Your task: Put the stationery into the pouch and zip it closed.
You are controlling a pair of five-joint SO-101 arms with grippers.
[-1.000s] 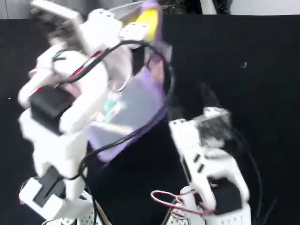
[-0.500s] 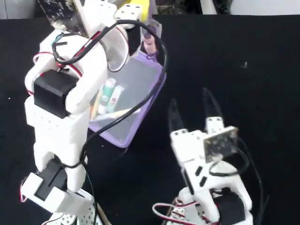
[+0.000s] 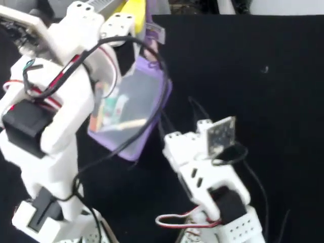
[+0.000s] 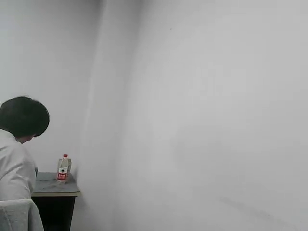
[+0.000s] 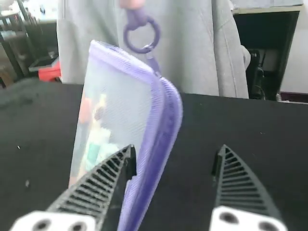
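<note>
Two fingers (image 5: 103, 178) of the right hand (image 5: 176, 150), wide apart and empty, the pouch (image 5: 115, 110) and its purple edge between them.

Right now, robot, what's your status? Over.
Right gripper open, at the edge of the pouch. Left gripper at its top end. Pouch upright, stationery inside. Black cable crosses in front of it.

I can read no text, number or sign anywhere. The small clear plastic bottle (image 4: 63, 168) on the dark corner counter (image 4: 54, 186) wears a red label, too small for me to make out. Print on the stationery (image 3: 110, 107) inside the translucent purple zip pouch (image 3: 135, 91) shows as blurred colour patches.
</note>
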